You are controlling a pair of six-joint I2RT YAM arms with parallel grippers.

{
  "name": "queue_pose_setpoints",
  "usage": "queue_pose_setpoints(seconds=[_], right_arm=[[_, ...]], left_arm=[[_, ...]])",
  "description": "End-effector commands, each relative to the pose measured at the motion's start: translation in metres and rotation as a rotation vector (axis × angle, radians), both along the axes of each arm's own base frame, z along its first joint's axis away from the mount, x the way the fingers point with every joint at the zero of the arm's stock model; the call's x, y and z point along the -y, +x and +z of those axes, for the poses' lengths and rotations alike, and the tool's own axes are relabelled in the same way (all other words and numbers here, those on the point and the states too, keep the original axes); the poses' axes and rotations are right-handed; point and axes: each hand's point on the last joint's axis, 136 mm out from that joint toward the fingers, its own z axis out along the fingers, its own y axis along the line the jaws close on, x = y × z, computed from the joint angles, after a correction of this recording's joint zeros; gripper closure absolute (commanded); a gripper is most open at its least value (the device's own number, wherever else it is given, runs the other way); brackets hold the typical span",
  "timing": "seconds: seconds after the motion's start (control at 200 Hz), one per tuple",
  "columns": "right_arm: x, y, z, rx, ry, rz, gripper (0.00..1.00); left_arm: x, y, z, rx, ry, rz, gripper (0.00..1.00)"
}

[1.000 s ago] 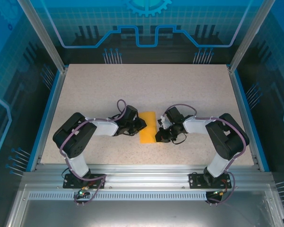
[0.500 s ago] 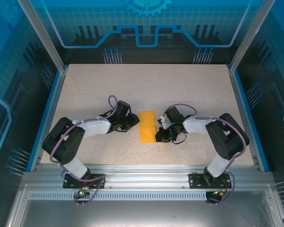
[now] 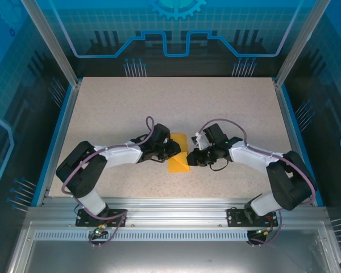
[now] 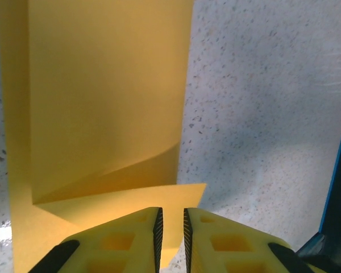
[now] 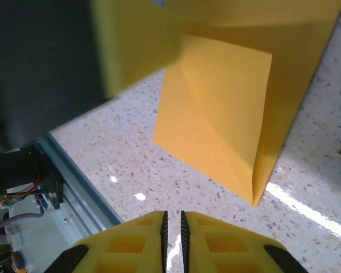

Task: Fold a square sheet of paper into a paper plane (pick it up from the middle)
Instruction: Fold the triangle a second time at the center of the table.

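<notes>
Corner-folding stage: folded square sheet of paper (image 3: pixel 178 160) flat on tabletop (image 3: pixel 176 108) between left gripper (image 3: pixel 171 149) and right gripper (image 3: pixel 194 157). Both jaws nearly closed, empty. Next, probably: pressing the diagonal crease flat.

sheet of paper (image 3: pixel 178 161) on table (image 3: pixel 176 108), between pincers

A: What can you count?

B: One sheet (image 3: pixel 178 161) of orange-yellow paper, partly folded, at the centre of the top view. One speckled table (image 3: pixel 176 108) under it.

A: And the robot?

B: Two arms, so two grippers: the left gripper (image 3: pixel 171 150) beside the sheet's left edge, the right gripper (image 3: pixel 192 158) at its right. Each has two yellow fingers (image 4: pixel 128 242).
</notes>
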Motion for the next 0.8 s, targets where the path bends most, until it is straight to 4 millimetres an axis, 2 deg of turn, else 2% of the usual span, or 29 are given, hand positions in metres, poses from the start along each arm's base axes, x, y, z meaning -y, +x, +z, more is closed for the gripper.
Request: queue_pose_setpoints(seconds=[0.0, 0.33, 0.495, 0.525, 0.64, 0.795], right_arm=[[0.004, 0.000, 0.004, -0.022, 0.002, -0.001, 0.84], [-0.015, 0.005, -0.005, -0.053, 0.009, 0.044, 0.84], [-0.023, 0.004, -0.022, -0.096, -0.020, 0.065, 0.85], [-0.029, 0.012, -0.017, -0.079, -0.010, 0.071, 0.85], [-0.034, 0.013, -0.029, -0.101, -0.033, 0.080, 0.86], [-0.028, 0.012, -0.050, -0.135, -0.089, 0.072, 0.86]], left_arm=[[0.012, 0.003, 0.001, -0.003, -0.022, -0.023, 0.80], [0.010, 0.003, -0.023, -0.031, 0.026, -0.028, 0.79], [0.009, 0.002, -0.032, -0.054, 0.038, -0.030, 0.79], [0.008, 0.001, -0.033, -0.056, 0.045, -0.027, 0.79], [0.003, -0.001, -0.035, -0.060, 0.060, -0.020, 0.79], [0.001, -0.002, -0.036, -0.059, 0.067, -0.014, 0.79]])
